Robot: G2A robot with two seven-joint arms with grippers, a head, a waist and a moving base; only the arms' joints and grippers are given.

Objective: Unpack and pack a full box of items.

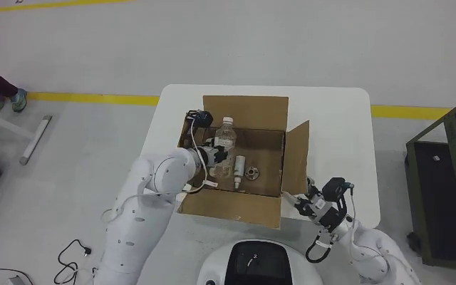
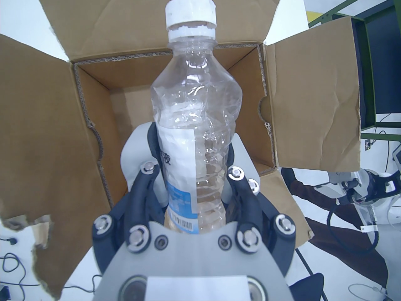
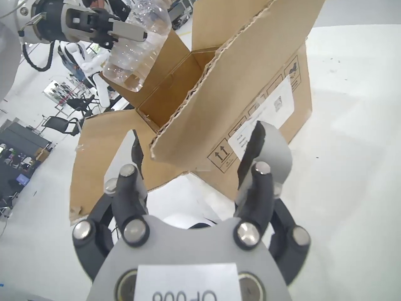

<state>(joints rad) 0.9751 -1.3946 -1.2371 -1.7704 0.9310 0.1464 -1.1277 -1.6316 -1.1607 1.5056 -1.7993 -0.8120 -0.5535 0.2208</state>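
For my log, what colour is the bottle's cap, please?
The cap is white; left wrist view shows it best.

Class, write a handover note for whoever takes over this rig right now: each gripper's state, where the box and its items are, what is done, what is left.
Left gripper: shut on the clear bottle, held above the open box.
Right gripper: open, empty, by the box's near right corner.
Box: on the white table, flaps up. Inside lie a small white item and a dark round item.
Done: bottle gripped and clear of the box floor; lifting out or putting in, cannot tell.
Left: place the bottle, then handle the two items inside.
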